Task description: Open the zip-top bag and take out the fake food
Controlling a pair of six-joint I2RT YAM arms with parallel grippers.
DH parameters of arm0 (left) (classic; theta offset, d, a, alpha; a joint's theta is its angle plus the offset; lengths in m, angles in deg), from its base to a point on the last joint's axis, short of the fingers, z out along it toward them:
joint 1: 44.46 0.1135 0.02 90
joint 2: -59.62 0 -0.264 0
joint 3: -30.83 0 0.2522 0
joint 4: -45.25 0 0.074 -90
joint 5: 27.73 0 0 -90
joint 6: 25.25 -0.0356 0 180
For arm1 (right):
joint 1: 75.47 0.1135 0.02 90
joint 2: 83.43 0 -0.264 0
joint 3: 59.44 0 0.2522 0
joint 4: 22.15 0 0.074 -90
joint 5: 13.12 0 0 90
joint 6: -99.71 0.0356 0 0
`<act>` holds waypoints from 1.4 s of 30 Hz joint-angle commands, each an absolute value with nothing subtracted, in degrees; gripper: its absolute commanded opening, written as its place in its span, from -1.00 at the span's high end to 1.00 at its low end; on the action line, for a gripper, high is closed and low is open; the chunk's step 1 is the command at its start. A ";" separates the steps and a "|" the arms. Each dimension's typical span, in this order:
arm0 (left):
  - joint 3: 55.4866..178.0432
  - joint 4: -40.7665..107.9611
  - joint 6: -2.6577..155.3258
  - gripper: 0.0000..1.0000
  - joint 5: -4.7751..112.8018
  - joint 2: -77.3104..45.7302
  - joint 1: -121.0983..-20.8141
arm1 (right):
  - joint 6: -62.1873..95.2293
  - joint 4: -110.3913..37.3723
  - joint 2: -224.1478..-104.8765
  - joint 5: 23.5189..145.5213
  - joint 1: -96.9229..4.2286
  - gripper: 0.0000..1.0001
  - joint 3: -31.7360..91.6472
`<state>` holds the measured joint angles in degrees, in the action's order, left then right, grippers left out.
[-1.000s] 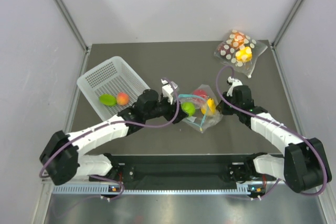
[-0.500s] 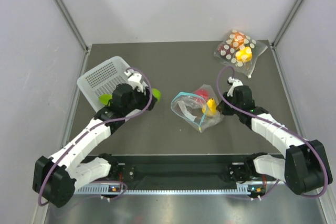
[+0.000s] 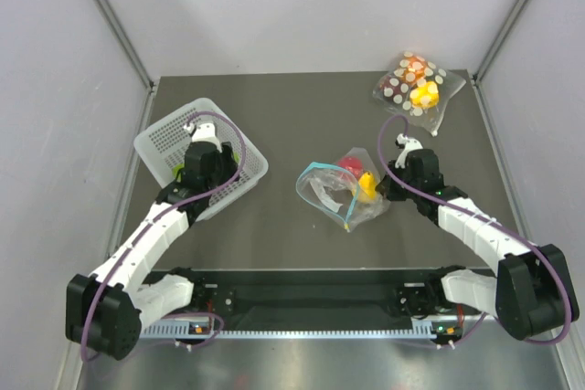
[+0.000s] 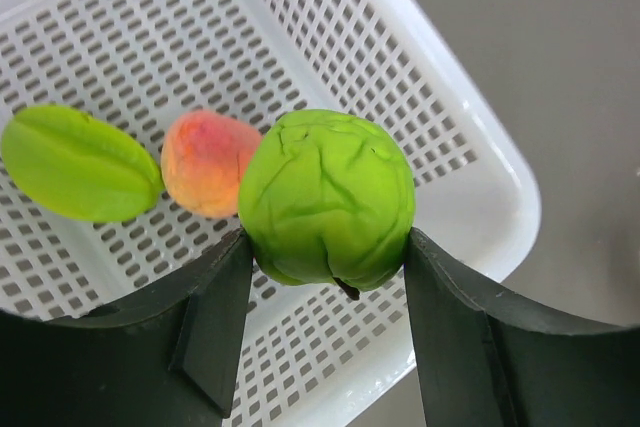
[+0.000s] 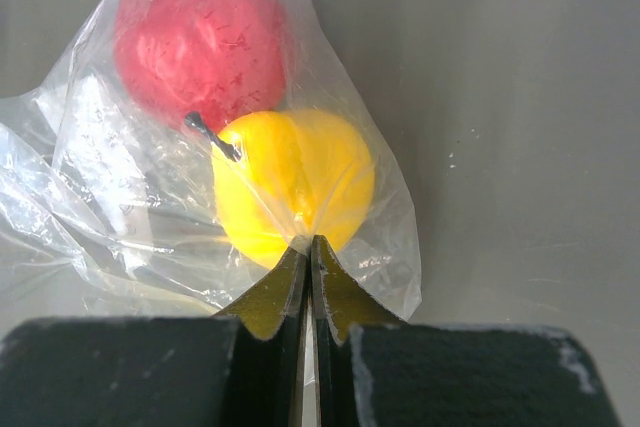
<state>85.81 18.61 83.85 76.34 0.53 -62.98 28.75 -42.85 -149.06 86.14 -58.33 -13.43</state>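
Note:
The clear zip-top bag lies mid-table, its teal zip strip open towards the left. Inside it the right wrist view shows fake food: a red fruit and a yellow fruit. My right gripper is shut on a pinch of the bag's plastic just below the yellow fruit, at the bag's right end. My left gripper is shut on a round green fruit and hangs over the white basket. From above, the left gripper hides that fruit.
In the basket lie a peach-orange fruit and a flat green fruit. A polka-dot bag with yellow and orange pieces lies at the back right corner. Grey walls close in the table on three sides.
My left gripper has carried the green fruit from the bag's mouth leftwards to above the basket. The right gripper has kept its pinch on the bag and stayed put.

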 commanded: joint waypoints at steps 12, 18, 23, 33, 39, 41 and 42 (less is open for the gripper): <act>88.72 16.55 82.68 -0.68 78.46 1.34 -63.00 | 27.28 -41.71 -148.38 88.48 -57.63 0.99 -11.14; 92.40 18.04 79.61 -0.68 84.15 -0.50 -73.97 | 27.37 -41.80 -148.21 88.83 -57.55 0.98 -11.05; 93.29 28.38 80.39 -0.68 73.99 -2.61 -84.79 | 27.81 -41.89 -147.68 89.27 -57.28 0.98 -10.96; 91.62 42.20 86.55 -0.63 56.05 -13.58 -90.85 | 28.43 -42.59 -146.54 89.18 -56.67 0.98 -10.96; 91.09 44.59 87.34 -0.51 53.40 -17.55 -95.25 | 28.69 -42.95 -146.62 89.10 -56.58 0.98 -10.52; 90.56 45.55 87.95 -0.47 52.96 -17.99 -95.61 | 28.69 -42.94 -146.62 89.10 -56.58 0.98 -10.44; 90.30 45.64 88.31 -0.43 52.87 -18.51 -95.61 | 28.69 -42.86 -146.62 89.10 -56.49 0.98 -10.43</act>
<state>90.88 39.90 86.93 55.14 -17.94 -95.22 27.97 -43.68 -147.92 88.76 -57.45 -13.32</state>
